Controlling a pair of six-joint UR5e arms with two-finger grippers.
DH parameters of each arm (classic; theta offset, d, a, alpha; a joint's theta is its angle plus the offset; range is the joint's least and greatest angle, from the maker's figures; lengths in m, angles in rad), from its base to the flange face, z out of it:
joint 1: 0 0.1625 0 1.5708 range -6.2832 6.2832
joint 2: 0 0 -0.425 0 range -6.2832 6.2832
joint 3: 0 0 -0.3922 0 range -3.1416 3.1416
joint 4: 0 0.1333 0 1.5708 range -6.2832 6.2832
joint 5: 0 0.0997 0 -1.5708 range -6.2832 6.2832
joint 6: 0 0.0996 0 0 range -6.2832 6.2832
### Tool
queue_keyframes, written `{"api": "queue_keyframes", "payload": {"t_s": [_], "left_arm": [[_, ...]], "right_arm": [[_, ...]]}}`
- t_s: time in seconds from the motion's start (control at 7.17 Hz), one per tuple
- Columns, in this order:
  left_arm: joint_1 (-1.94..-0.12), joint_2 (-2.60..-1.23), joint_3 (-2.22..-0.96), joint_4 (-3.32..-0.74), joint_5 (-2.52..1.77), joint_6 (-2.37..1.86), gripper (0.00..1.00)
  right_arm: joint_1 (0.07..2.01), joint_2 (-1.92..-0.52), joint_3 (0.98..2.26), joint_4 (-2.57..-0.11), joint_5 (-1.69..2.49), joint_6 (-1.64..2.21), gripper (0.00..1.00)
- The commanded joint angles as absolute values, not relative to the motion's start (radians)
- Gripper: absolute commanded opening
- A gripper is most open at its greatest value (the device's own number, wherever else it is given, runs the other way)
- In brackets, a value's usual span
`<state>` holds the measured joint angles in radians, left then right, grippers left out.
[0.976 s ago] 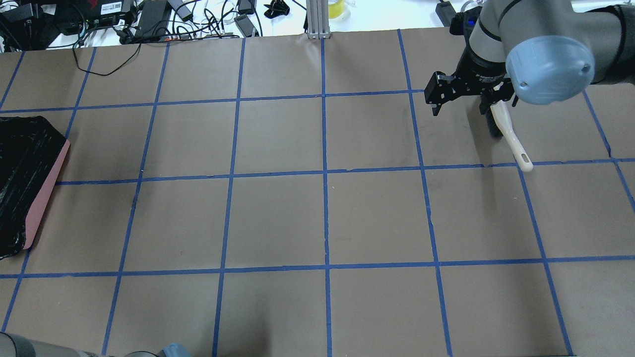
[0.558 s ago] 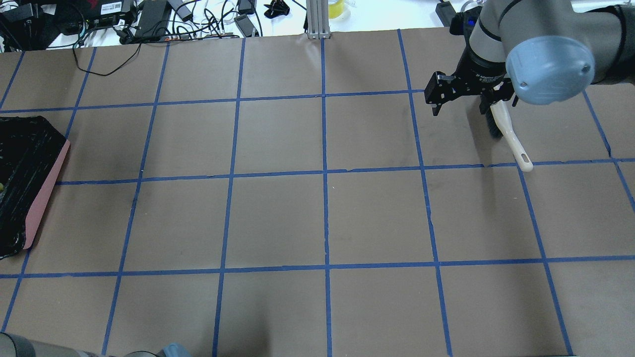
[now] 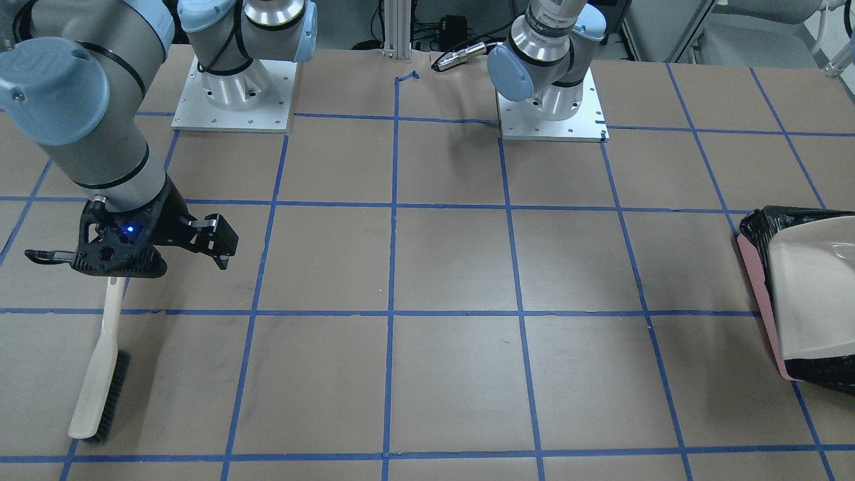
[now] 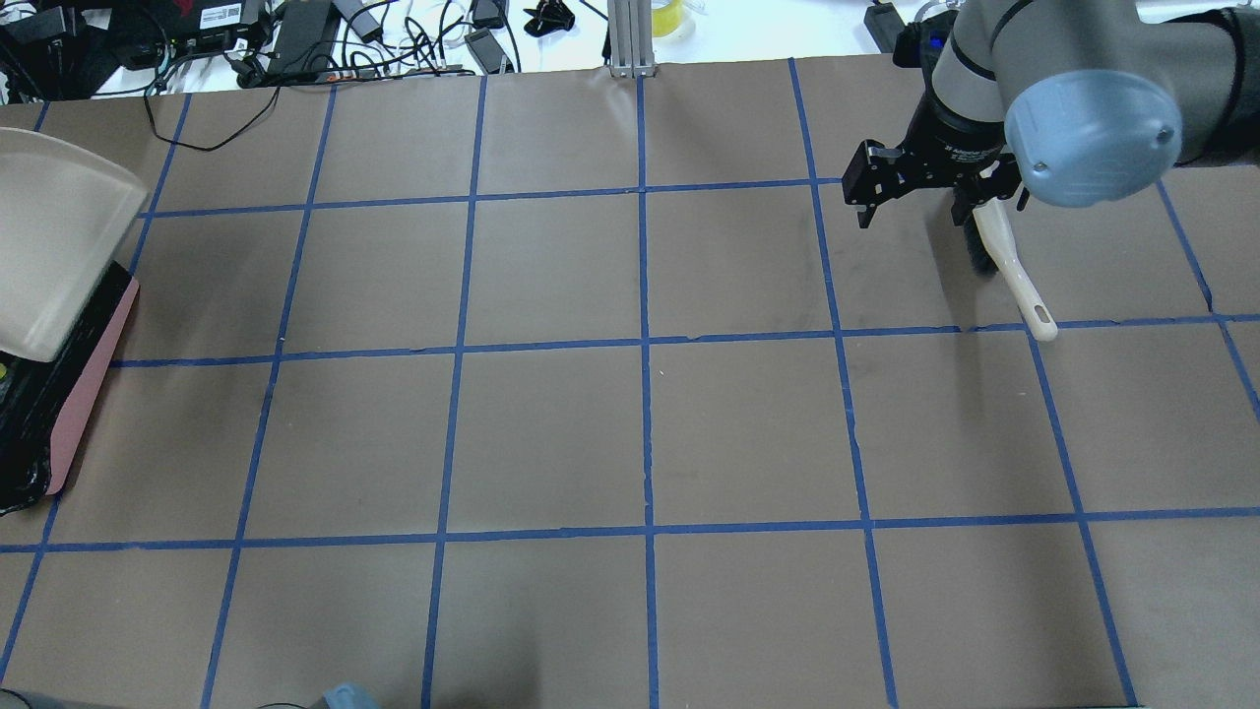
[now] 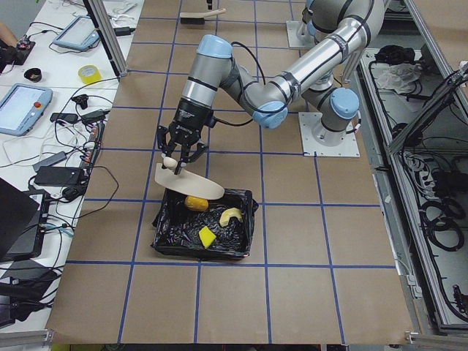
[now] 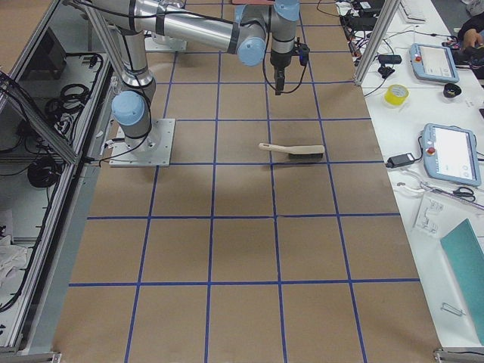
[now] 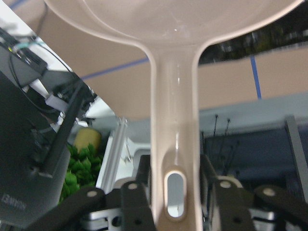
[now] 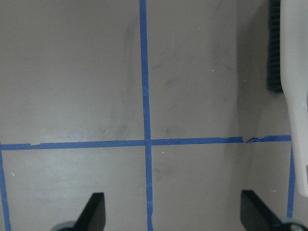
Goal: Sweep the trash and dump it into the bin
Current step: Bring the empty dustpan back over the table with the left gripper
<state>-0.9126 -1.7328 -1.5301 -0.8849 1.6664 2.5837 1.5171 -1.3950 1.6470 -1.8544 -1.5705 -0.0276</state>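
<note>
The bin (image 5: 170,235) is a pink container (image 4: 87,386) lined with a black bag, at the table's left end. In the exterior left view the trash lies in it: an orange potato-like piece (image 5: 195,202), a cream crescent slice (image 5: 230,216) and a yellow sponge block (image 5: 207,235). My left gripper (image 7: 175,202) is shut on the handle of the beige dustpan (image 7: 175,120). It holds the dustpan (image 4: 54,256) tilted over the bin's far end (image 5: 189,184). My right gripper (image 4: 917,205) is open and empty above the table, beside the brush (image 4: 1009,266).
The beige brush (image 3: 100,374) with black bristles lies flat on the paper at the right end, also seen in the right wrist view (image 8: 294,96). Cables and devices (image 4: 295,39) crowd the far edge beyond the table. An aluminium post (image 4: 630,39) stands at the far middle.
The dustpan has swung into the overhead view from the left and now covers the far part of the bin. The right arm and the brush have not moved.
</note>
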Motion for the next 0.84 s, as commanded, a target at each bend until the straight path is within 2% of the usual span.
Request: {"api": "queue_keyframes", "payload": {"t_s": [0.0,0.28,0.7], "left_arm": [[-0.983,-1.701,-1.511,-1.217,1.572,2.295,0.00],[-1.115,-1.719,-1.522,-1.368,1.519,2.040,0.00],[-1.228,-1.825,-1.584,-1.367,1.463,1.841,0.00]], "right_arm": [[1.517,-1.397,1.640,-1.853,-1.571,-0.029,1.00],[1.517,-1.404,1.641,-1.850,-1.569,-0.029,1.00],[1.522,-1.489,1.632,-1.753,-1.565,-0.017,1.00]]}}
